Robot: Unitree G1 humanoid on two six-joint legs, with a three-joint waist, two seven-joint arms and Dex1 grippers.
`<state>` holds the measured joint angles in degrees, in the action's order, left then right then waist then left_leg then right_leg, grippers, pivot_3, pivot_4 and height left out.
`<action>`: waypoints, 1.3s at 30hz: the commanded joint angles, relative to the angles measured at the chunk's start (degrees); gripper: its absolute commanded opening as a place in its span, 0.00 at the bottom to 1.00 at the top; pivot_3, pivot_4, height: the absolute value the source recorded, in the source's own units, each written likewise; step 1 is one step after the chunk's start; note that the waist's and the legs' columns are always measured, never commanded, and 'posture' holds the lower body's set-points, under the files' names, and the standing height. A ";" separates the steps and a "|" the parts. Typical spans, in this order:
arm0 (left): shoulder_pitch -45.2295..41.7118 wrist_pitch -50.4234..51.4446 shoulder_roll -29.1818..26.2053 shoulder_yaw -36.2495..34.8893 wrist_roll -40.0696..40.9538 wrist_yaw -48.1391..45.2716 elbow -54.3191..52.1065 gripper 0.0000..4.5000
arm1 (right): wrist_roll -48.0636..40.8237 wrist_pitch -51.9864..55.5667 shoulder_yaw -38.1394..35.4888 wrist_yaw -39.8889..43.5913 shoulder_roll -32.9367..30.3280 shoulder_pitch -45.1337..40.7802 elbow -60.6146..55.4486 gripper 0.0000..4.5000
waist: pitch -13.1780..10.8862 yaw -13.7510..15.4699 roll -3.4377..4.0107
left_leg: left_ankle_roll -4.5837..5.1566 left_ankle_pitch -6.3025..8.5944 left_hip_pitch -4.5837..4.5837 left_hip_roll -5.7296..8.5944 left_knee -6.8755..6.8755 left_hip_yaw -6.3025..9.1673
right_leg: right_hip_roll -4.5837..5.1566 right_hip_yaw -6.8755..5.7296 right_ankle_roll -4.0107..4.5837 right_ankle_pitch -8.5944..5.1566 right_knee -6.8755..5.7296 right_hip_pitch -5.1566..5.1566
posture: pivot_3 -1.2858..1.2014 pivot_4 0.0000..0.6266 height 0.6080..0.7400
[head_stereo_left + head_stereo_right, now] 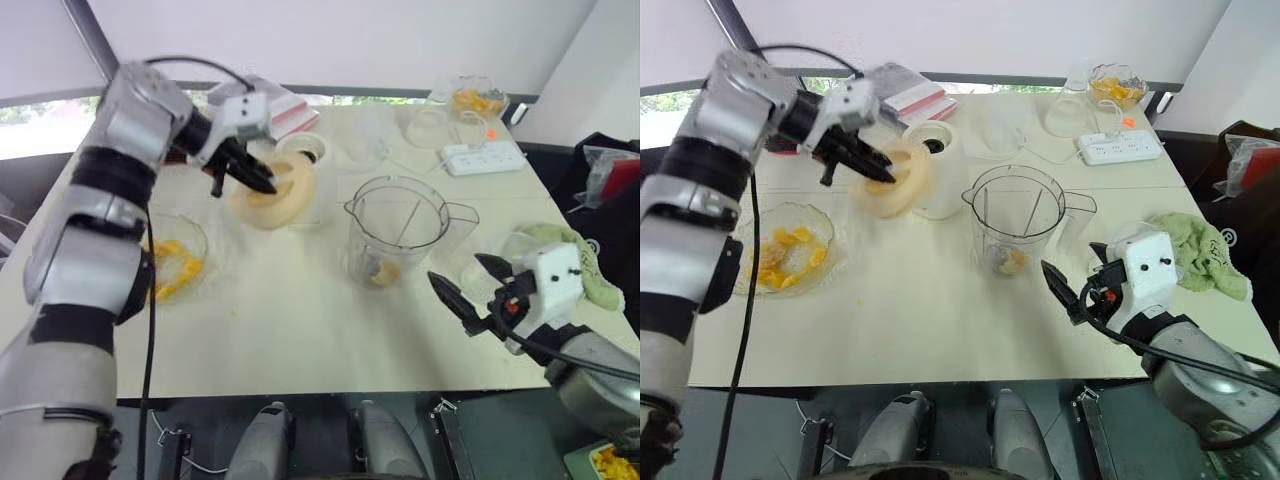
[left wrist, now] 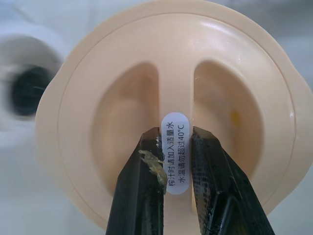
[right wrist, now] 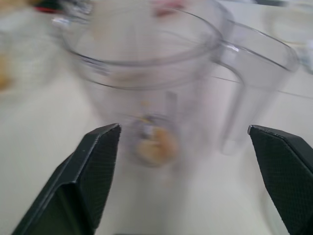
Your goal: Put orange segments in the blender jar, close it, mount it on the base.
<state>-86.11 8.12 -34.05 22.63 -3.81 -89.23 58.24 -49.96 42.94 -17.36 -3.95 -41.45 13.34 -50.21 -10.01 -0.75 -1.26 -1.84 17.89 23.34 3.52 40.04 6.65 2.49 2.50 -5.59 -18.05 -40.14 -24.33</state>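
I'm clamping the round cream plastic lid [image 1: 272, 196] in my left gripper [image 1: 258, 183], right gripper [image 1: 455, 268] gaping, aiming to seat it level on the clear plastic jar [image 1: 395, 235].

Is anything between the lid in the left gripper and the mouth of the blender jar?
Nothing visible. The left gripper holds the lid in the air; the blender jar stands uncovered, with the open right gripper beside it, not above.
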 commanded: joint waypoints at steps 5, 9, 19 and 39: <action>-9.62 -8.53 6.10 -4.97 -2.10 7.47 11.26 0.05 | 19.08 -9.72 8.84 -2.70 10.82 -4.92 8.19 0.99 | 0.00 -0.22 0.01 | 0.00 0.00 -0.02 0.00 -0.02 -0.02 | -0.03 0.01 0.00 0.00 -0.02 -0.03 | 0.52 0.24 1.00; -11.58 -10.44 9.31 -6.22 -2.72 8.83 14.02 0.05 | 23.71 -11.67 9.85 -2.28 14.49 -8.06 11.45 0.99 | 0.00 -0.37 0.02 | -0.07 -0.04 -0.01 0.00 -0.04 -0.03 | -0.02 0.03 0.00 0.00 -0.04 -0.09 | 0.52 0.24 1.00; -13.57 -12.15 14.83 -8.88 -3.95 11.53 15.99 0.05 | 30.97 -14.09 12.22 -0.71 21.79 -13.34 17.25 0.99 | 0.00 -0.44 0.03 | -0.10 -0.06 -0.02 0.00 -0.06 -0.04 | -0.02 0.05 0.00 0.00 -0.07 -0.12 | 0.52 0.24 1.00; -13.68 -12.49 16.18 -11.43 -4.48 10.60 15.50 0.05 | 39.98 -23.02 10.78 2.98 26.47 -18.39 31.49 0.99 | 0.03 -1.82 0.09 | -0.28 -0.16 -0.02 0.00 -0.11 -0.05 | 0.01 0.08 0.00 0.00 -0.14 -0.19 | 0.52 0.24 1.00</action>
<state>-97.89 -3.38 -17.71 12.46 -8.24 -78.68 75.30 -10.26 21.28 -5.36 -1.51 -15.13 -4.70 -19.04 -9.98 -2.57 -1.17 -2.12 17.73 23.32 3.52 39.93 6.60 2.49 2.58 -5.60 -18.05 -40.28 -24.52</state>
